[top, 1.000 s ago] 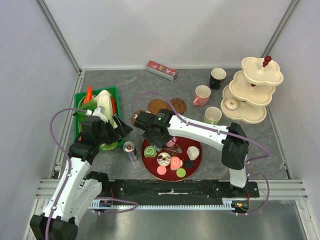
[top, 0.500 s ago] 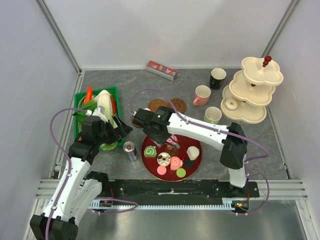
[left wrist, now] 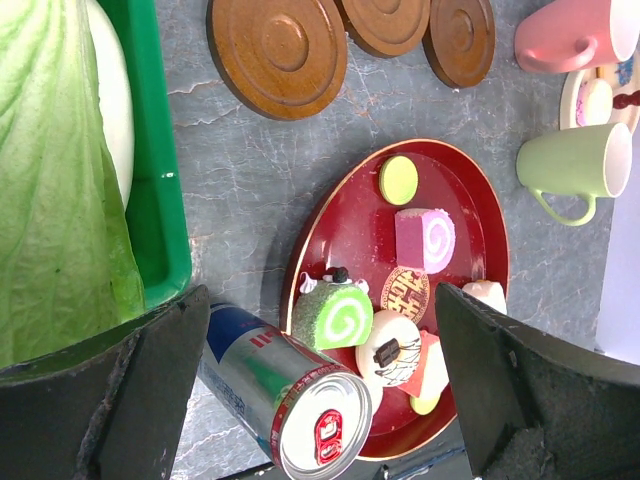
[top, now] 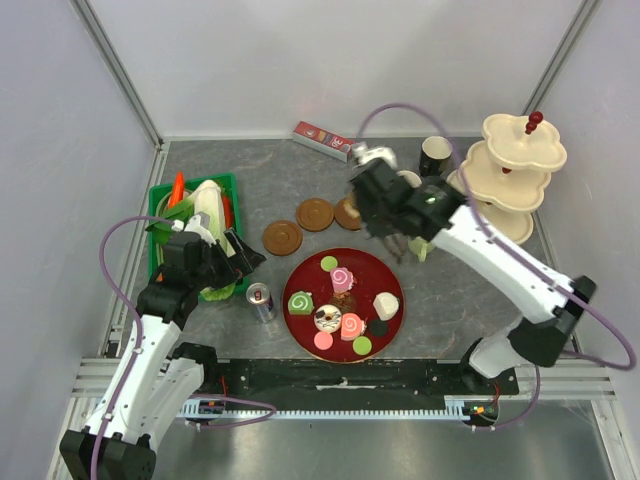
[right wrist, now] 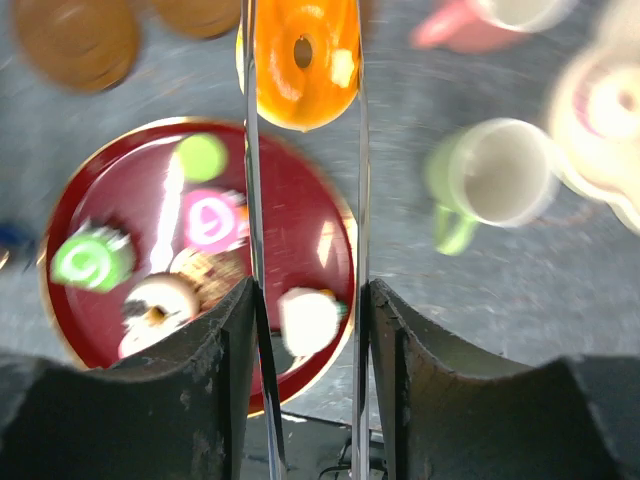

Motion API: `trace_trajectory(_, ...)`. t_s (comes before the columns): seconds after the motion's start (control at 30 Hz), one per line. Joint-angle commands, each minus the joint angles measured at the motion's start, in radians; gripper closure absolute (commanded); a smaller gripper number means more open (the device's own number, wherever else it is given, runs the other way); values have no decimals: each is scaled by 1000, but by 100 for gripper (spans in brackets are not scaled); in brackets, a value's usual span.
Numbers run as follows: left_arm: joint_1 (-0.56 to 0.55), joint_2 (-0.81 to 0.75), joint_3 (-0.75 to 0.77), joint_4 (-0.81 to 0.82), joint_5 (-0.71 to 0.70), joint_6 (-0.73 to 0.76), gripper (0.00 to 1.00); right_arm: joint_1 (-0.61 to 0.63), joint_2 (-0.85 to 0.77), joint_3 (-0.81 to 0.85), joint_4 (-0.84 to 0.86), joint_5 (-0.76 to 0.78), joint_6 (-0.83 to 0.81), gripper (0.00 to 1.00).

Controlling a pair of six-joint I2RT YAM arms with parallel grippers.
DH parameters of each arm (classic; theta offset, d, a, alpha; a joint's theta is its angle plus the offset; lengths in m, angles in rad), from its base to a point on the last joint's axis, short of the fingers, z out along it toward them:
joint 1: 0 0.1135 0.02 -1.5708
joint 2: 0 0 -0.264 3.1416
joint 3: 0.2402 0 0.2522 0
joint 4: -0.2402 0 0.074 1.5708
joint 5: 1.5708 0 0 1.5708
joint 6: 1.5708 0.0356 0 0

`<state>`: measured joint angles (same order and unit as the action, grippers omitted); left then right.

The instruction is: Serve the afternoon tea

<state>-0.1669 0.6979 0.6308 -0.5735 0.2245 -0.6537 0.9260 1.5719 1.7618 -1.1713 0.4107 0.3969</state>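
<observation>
**A:** Right claw (right wrist: pixel 303 35), status?

**B:** Pinched on the orange donut (right wrist: pixel 300 62). The thin blade fingers (right wrist: pixel 250 150) touch it on both sides. It's a glossy ring w/ the hole showing. It's held up off the table, just past the far rim of the red tray (top: pixel 312 281), btw the three brown saucers (left wrist: pixel 280 50) and the pale green mug (right wrist: pixel 495 180).

**A:** Left claw (left wrist: pixel 320 300)?

**B:** Spread wide, nothing in it. It hangs beside the green crate (left wrist: pixel 155 180), above the drink can (left wrist: pixel 290 395).

**A:** Materials, shapes?

**B:** Tray is round, lacquer-shiny, dark red w/ a thin gold rim. Saucers are flat wood-look discs w/ turned rings. On the tray, among others:
- green swirl roll (left wrist: pixel 335 315)
- pink swirl roll (left wrist: pixel 425 240)
- flat green macaron (left wrist: pixel 398 180)
- white iced donut (left wrist: pixel 385 350)

Mugs are smooth and glazed-looking: pink mug (left wrist: pixel 565 35), black mug (top: pixel 435 155). The stand (top: pixel 505 185) is cream, 3 scalloped tiers, red knob on top. The table (top: pixel 230 170) is grey and stone-veined.

**A:** Edges, room to move?

**B:** Stand sits in the far R corner, near the wall, mugs just beside its base. Crate hugs the L edge, and a big leafy cabbage (left wrist: pixel 60 180) shares it with carrots and other vegetables. Can lies just beside the tray's L rim, apart from it in the top view. A bare grey strip runs R of the tray toward the wall. More bare top at the back, around a red box (top: pixel 323 140). Right wrist view is motion-blurred, so I can't tell fine gaps there.
</observation>
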Motion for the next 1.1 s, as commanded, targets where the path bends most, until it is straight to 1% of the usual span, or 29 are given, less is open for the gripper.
trace_trajectory(0.0, -2, -17, 3, 29, 35, -17, 1, -205, -173, -152, 70, 51, 66, 48)
trace_trajectory(0.17, -3, -21, 1, 27, 41, -17, 1, -396, -279, -286, 97, 19, 69, 48)
trace_trajectory(0.27, -2, -28, 1, 29, 44, -18, 1, -524, -305, -350, 104, 22, 59, 48)
trace_trajectory(0.33, -2, -29, 1, 32, 45, -18, 1, -610, -312, -410, 124, -13, 40, 48)
trace_trajectory(0.4, -2, -28, 1, 32, 47, -18, 1, -685, -317, -455, 159, -59, 23, 48)
trace_trajectory(0.57, -3, -38, 1, 37, 56, -17, 1, -818, -290, -562, 326, -85, 62, 48)
trace_trajectory(0.73, -3, -52, -2, 37, 59, -15, 1, -886, -208, -567, 433, -41, 71, 48)
trace_trajectory(0.93, -3, -61, 1, 37, 50, -15, 1, -920, -116, -552, 467, -7, 66, 48)
trace_trajectory(1.07, -3, -64, 3, 37, 47, -17, 1, -920, -96, -555, 484, 42, 72, 46)
